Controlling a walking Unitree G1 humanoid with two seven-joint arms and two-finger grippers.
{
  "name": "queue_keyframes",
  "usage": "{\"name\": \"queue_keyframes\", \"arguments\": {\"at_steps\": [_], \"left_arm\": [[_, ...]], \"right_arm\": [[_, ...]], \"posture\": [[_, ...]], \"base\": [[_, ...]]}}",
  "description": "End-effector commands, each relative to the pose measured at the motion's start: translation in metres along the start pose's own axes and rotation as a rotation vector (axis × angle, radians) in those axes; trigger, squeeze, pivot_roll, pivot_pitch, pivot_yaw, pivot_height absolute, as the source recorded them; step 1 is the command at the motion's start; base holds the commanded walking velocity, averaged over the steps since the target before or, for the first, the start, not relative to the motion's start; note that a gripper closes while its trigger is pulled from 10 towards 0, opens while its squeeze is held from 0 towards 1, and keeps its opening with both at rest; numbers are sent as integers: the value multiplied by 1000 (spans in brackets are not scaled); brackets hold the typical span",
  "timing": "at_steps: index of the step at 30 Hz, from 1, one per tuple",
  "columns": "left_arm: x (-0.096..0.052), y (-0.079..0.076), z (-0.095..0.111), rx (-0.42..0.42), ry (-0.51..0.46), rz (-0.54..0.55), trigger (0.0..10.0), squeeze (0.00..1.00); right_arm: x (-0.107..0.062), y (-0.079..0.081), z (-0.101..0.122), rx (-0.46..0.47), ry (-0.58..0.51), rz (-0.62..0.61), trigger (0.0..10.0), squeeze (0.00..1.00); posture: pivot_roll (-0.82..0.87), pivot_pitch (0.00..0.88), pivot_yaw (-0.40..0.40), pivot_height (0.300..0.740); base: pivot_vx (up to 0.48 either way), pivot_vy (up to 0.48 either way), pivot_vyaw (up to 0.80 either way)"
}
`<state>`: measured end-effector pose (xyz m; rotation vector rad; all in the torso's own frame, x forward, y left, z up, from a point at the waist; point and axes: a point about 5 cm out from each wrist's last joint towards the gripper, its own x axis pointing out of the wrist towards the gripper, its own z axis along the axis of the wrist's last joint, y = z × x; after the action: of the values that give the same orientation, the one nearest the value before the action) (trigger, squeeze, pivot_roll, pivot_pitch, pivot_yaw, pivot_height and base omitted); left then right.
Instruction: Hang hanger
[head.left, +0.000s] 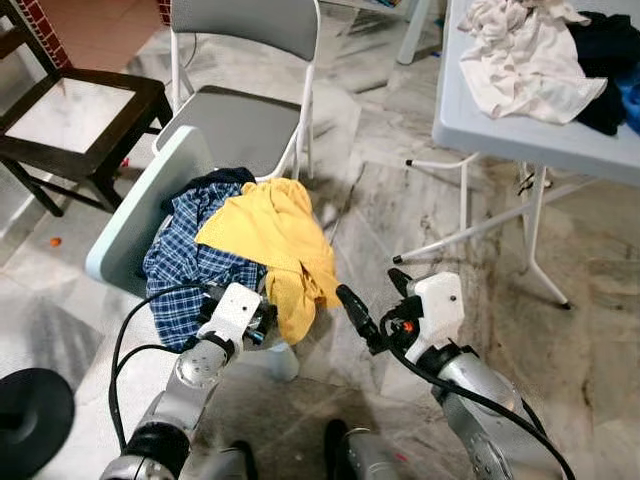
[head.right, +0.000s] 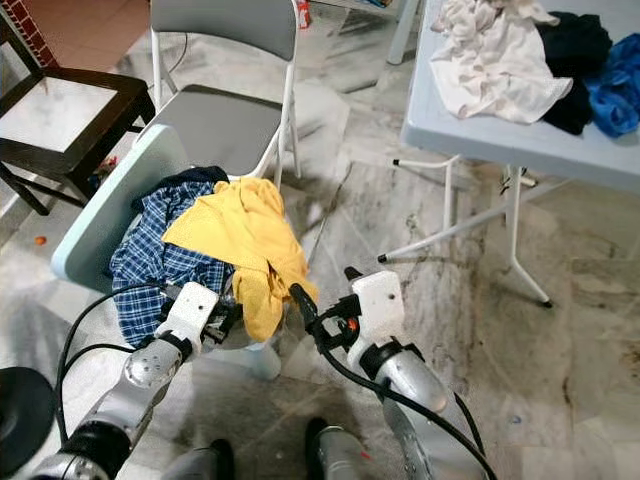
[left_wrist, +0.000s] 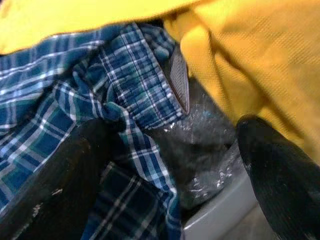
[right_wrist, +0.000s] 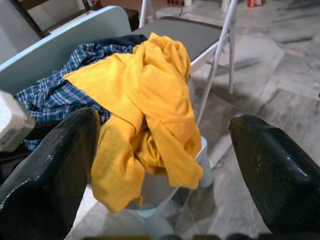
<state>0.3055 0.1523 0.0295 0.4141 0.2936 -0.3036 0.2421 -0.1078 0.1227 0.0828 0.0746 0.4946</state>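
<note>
A yellow shirt (head.left: 270, 235) lies on top of a blue plaid shirt (head.left: 185, 265) on a pale blue chair (head.left: 283, 360) whose backrest (head.left: 135, 215) stands behind the pile. My left gripper (head.left: 262, 325) is open at the front of the pile, with plaid cloth (left_wrist: 130, 150) lying between its fingers (left_wrist: 55, 190). A grey ribbed piece (left_wrist: 178, 82) and clear plastic show between the clothes; I cannot tell what they are. My right gripper (head.left: 377, 297) is open and holds nothing. It hangs over the floor just right of the chair, pointing at the yellow shirt (right_wrist: 150, 100).
A grey folding chair (head.left: 245, 125) stands right behind the pale blue chair, with a dark wooden chair (head.left: 75, 110) to its left. At the right is a folding table (head.left: 500, 135) with heaped clothes (head.left: 530, 60). A black round base (head.left: 30, 420) sits at the lower left on the marble floor.
</note>
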Motion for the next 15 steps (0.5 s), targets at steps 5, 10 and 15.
{"name": "queue_keyframes", "arguments": {"at_steps": [5, 10, 15], "left_arm": [[-5, 1, -26, 12, 124, -3, 0, 0], [-7, 7, -30, 6, 132, 21, 0, 0], [-11, 16, -37, -11, 140, 66, 0, 0]], "right_arm": [[-3, 3, -1, 9, 1, -13, 10000, 0], [1, 3, 2, 5, -6, -10, 10000, 0], [5, -2, 3, -5, -10, -8, 10000, 0]], "posture": [[-107, 290, -27, 740], [-101, 287, -32, 740], [-76, 282, -46, 740]], "base": [[0, 0, 0], [0, 0, 0], [0, 0, 0]]}}
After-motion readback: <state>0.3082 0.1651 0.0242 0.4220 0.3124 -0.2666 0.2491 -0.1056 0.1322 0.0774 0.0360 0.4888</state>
